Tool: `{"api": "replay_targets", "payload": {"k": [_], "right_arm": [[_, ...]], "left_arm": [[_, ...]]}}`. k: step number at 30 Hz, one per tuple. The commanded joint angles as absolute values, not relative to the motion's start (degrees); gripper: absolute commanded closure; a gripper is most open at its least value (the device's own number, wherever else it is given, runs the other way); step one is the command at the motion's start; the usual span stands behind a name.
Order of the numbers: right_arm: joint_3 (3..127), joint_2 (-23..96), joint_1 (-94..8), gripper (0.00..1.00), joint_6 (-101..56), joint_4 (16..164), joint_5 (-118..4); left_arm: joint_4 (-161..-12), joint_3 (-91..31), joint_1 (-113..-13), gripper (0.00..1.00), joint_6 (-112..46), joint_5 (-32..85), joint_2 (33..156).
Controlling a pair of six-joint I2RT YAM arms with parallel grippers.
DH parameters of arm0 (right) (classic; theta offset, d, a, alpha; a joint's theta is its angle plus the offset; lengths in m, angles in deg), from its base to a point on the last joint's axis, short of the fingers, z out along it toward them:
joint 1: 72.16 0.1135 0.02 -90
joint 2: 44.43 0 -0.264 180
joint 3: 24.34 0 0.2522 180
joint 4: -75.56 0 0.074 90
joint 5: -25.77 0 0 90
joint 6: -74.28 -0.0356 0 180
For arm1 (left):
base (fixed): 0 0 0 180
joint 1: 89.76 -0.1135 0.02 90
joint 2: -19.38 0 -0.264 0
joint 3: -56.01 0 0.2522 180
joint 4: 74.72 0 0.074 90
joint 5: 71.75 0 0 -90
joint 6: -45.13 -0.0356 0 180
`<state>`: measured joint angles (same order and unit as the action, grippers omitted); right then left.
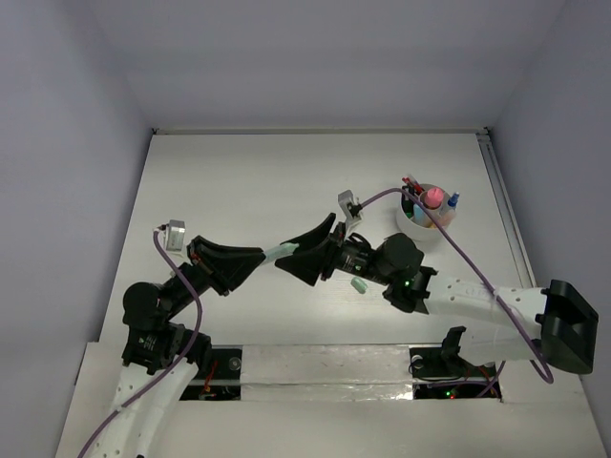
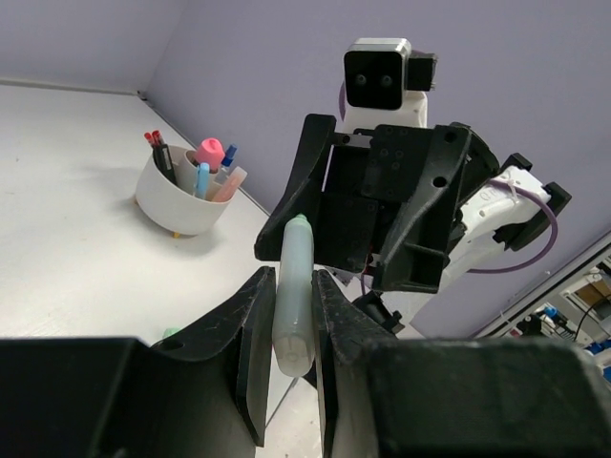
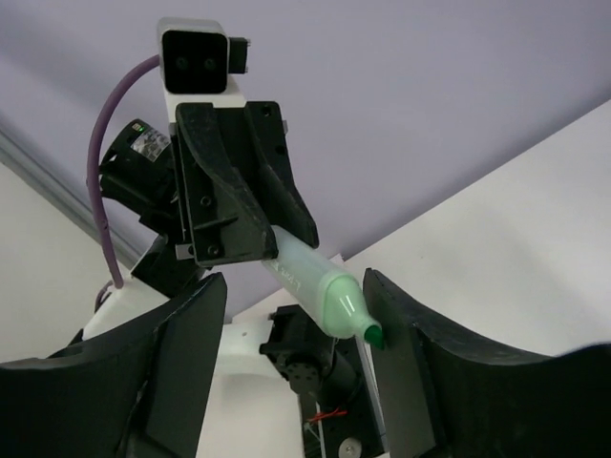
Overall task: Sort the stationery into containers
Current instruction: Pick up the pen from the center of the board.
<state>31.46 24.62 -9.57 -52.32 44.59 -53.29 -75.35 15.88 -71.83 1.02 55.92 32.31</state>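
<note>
White arms (image 1: 477, 296), black jaws, purple cables (image 3: 95, 153), boxy wrist cameras (image 3: 196, 59)

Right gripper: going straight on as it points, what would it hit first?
The pale mint-green plastic marker, its tip between the right gripper's open fingers; just behind, the left gripper shut on it.

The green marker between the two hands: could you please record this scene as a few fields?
Item: green marker, held off the table
Left hand: shut on the marker
Right hand: open, fingers either side of the marker's tip
Cup: holds pens, markers, pink-capped bottle
Loose: mint eraser on the table
</note>
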Motion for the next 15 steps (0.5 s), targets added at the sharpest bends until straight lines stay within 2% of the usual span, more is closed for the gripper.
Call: {"api": "replay_targets", "payload": {"k": [1,2,5,8,10,11,12,14,15], "right_arm": [[34.86,25.61,-9.85,0.37,-51.76,38.69,-53.25],[34.95,25.79,-9.85,0.39,-51.76,38.61,-53.16],[35.30,26.58,-9.85,0.53,-52.37,37.90,-52.37],[36.26,27.37,-9.85,0.59,-52.55,38.96,-51.31],[36.27,27.37,-9.85,0.70,-52.72,39.04,-51.57],[36.27,27.20,-9.85,0.82,-52.81,39.31,-51.84],[36.44,27.02,-9.85,0.88,-52.72,39.83,-52.01],[36.97,25.80,-9.85,0.94,-51.59,43.77,-52.63],[38.01,25.27,-9.85,0.99,-51.06,45.71,-53.41]], "left_arm": [[-71.87,16.41,-71.57,1.00,1.27,57.19,31.60],[-71.87,16.41,-71.57,1.00,1.27,57.19,31.60],[-71.52,16.58,-71.57,1.00,1.36,57.45,31.69],[-71.52,16.58,-71.57,1.00,1.36,57.37,31.51],[-71.52,16.67,-71.57,1.00,1.36,57.63,31.51],[-71.52,16.67,-71.57,1.00,1.27,57.72,31.60],[-71.52,16.76,-71.57,1.00,1.18,57.89,31.60],[-71.34,16.76,-71.57,1.00,1.10,59.56,32.12],[-71.51,16.50,-71.57,0.94,0.66,60.35,32.48]]}}
